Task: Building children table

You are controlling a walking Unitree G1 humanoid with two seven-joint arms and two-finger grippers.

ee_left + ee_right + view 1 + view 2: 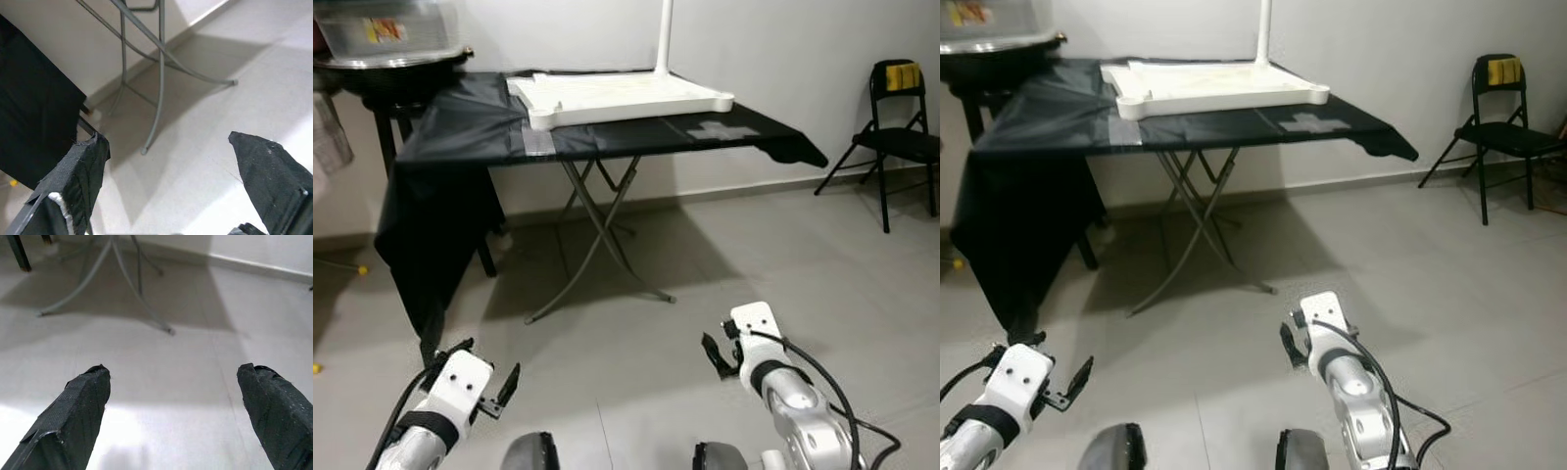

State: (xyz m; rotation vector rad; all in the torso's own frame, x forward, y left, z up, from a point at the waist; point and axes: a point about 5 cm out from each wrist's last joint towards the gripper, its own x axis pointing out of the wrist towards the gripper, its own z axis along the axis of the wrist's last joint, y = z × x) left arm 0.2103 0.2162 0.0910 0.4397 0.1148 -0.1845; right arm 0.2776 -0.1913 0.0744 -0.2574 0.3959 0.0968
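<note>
The white children's table top [617, 96] lies upside down on the black-draped folding table [724, 132], well ahead of both wide-open, empty grippers, left gripper [171, 171] and right gripper [173, 406], neither arm clearly nearer

You get even, fairly bright indoor light and slightly soft head views. The folding table [607, 132] throws a soft, wide shadow onto the pale floor [803, 264] beneath and in front of it. The black cloth [440, 225] reads almost featureless. In both wrist views the close black fingertips [83, 171] look soft, and the floor glares white near the right wrist's fingertips [73, 406].
</note>
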